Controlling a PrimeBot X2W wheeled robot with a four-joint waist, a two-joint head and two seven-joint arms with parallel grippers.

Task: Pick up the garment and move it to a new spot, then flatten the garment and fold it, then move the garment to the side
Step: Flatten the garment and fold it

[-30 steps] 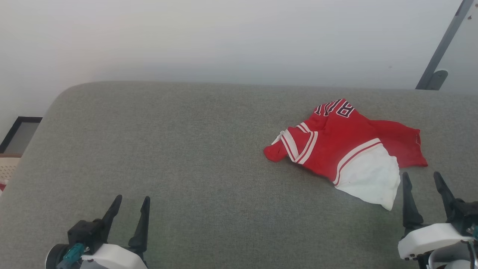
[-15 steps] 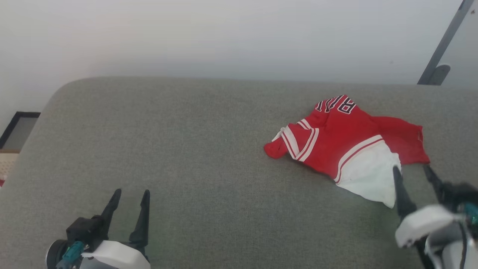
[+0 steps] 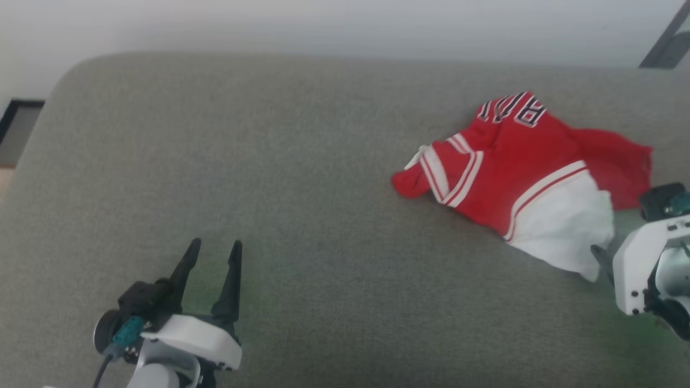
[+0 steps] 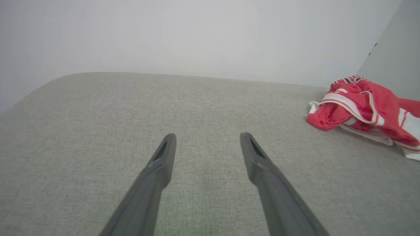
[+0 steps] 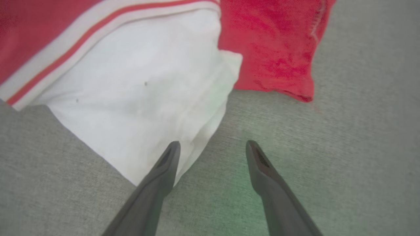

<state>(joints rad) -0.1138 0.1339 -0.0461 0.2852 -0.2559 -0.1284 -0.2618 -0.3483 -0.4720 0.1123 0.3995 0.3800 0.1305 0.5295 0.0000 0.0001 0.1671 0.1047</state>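
Grey woven fabric surface with a rounded far edge, pale plain wall behind it

- Garment: red jersey-style shirt with white sleeve fabric, lying crumpled on the right part of the surface, nearer the far edge than the near one. Not flat, folds bunched over each other
- Dark white-outlined lettering on the far part of the heap, only partly readable
- White-and-red striped trim on the left of the heap, above a small red lump of cloth
- White sleeve panel spread toward the near right, a loose red flap just beyond it
- Right gripper: two long dark fingers set wide apart, nothing between them. Wrist view puts one fingertip over the near edge of the white panel and the other over bare grey fabric. Contact with the cloth cannot be told. Its white wrist housing sits at the right edge of the head view, just beside the garment
- Left gripper: at the lower left, well apart from the shirt, fingers spread wide and empty over bare surface. Shirt shows at the right edge of its wrist view
- Dark slanted bar at the upper right corner
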